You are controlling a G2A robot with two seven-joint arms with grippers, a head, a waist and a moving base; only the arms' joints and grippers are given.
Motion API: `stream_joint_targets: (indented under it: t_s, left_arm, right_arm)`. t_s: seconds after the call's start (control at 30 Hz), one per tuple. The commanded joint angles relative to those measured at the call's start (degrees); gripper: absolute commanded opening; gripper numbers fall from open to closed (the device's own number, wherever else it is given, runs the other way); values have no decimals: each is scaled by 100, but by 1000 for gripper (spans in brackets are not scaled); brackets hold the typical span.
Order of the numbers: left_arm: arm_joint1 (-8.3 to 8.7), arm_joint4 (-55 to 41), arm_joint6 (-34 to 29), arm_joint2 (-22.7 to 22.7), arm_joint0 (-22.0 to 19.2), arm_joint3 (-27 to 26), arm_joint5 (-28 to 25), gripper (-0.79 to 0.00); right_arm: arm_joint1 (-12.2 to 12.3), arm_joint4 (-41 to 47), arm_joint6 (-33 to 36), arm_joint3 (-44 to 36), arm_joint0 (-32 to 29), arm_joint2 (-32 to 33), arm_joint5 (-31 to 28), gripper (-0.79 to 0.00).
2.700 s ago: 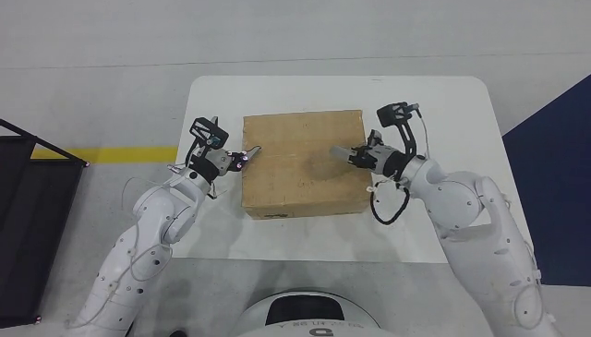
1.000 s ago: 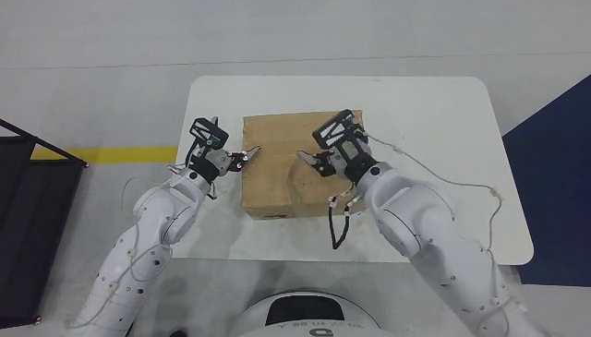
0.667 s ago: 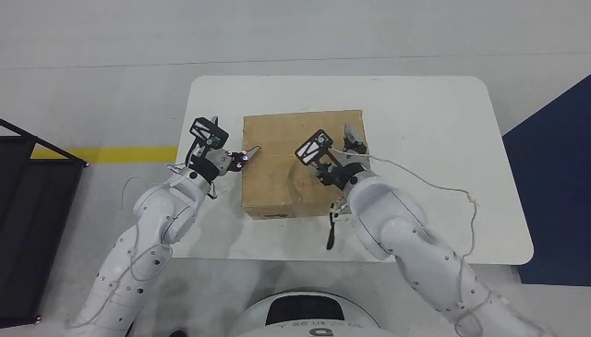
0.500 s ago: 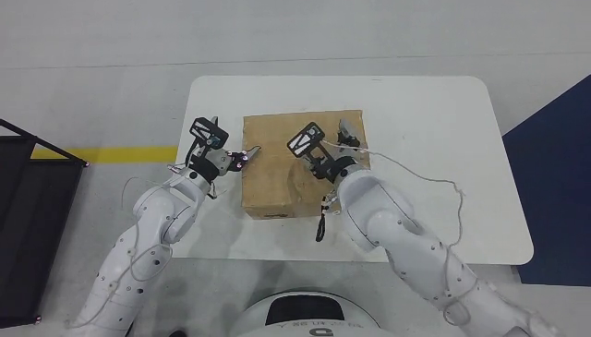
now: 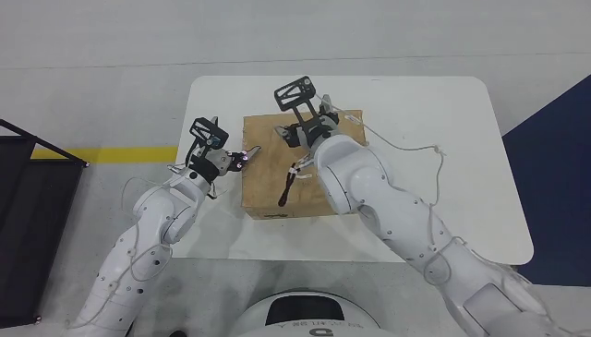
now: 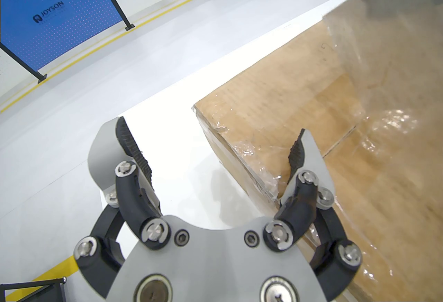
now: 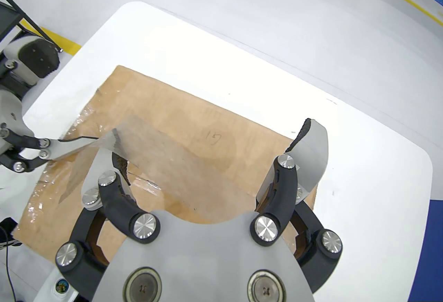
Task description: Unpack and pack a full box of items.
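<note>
1. Cardboard box [image 5: 261, 189] is pictured shut on a white table [image 5: 443, 115], its lid glazed with clear film at the edges.
2. The left gripper [image 6: 211, 130] is shown with its fingers spread wide and nothing held. The box's corner is framed between them, with one fingertip [image 6: 300, 144] set over the lid and the other over bare table.
3. The right gripper [image 7: 211, 132] is seen above the lid, its fingers also spread wide and closed on nothing.
4. A strip of clear tape [image 7: 180, 165] is stretched across the gap between the right fingers. It is pressed against one fingertip [image 7: 116, 144] and raised off the box below.
</note>
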Motion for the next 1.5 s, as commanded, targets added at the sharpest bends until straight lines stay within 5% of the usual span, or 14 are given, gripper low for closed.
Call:
stream_joint_targets:
  t_s: [0.0,0.37,0.6,1.0,1.2,1.47]
  left_arm:
    - [0,0,0,0,0,0,0,0]
    - [0,0,0,0,0,0,0,0]
    - [0,0,0,0,0,0,0,0]
    - [0,0,0,0,0,0,0,0]
    - [-16,402,556,-282,-11,-457,773,0]
    - [-29,-927,298,-944,270,-526,795,0]
  right_arm:
    - [-66,61,-43,-10,67,-92,88,0]
    - [-471,178,8,-37,628,-543,399,0]
    - [-555,1552,-253,-428,424,22,104,0]
    - [-174,3477,-1158,-1347,-1888,2870,-1064,0]
    - [-44,4054,-1580,-1124,-3021,4385,-1256,0]
    - [57,4088,-1203,-541,-3297,4864,-1518,0]
